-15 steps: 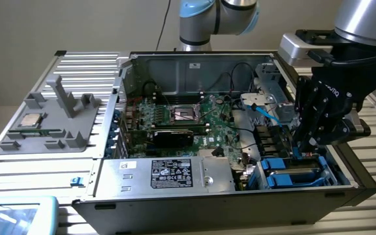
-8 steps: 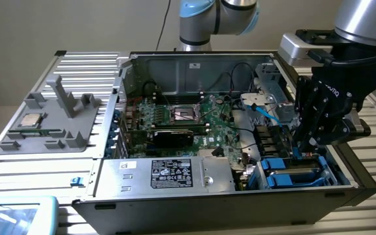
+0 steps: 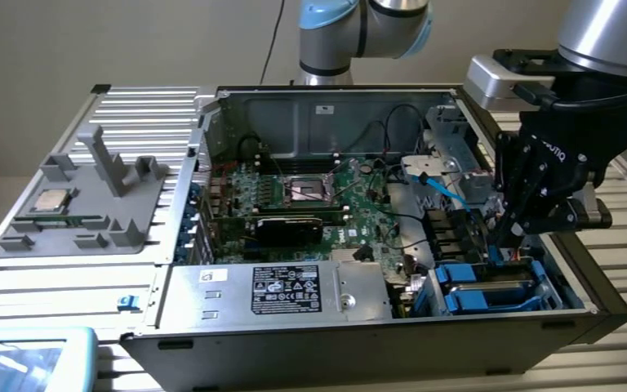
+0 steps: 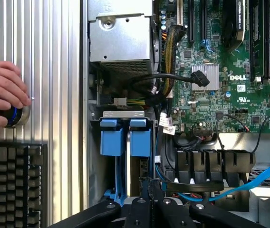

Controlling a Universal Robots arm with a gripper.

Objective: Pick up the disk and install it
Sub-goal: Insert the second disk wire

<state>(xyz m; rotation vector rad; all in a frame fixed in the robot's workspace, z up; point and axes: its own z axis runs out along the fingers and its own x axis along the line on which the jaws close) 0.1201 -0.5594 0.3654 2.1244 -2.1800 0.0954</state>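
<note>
Two disks in blue plastic brackets (image 4: 139, 142) stand on edge, side by side, in the drive bay (image 3: 486, 287) at the front corner of the open computer case, on the exterior view's right. My gripper (image 3: 506, 245) hangs straight down over that bay, its black fingers reaching to the bay's top. In the wrist view the gripper (image 4: 147, 186) is shut, its tips meeting just past the far end of one bracket. I cannot tell whether anything is pinched between them.
A silver power supply box (image 3: 281, 290) with a black label sits beside the bay. Behind it lie the green motherboard (image 3: 325, 196) and a blue cable (image 4: 263, 175). A grey tray holding a CPU chip (image 3: 52, 200) is outside the case. A person's hand (image 4: 2, 95) rests near a keyboard (image 4: 11, 185).
</note>
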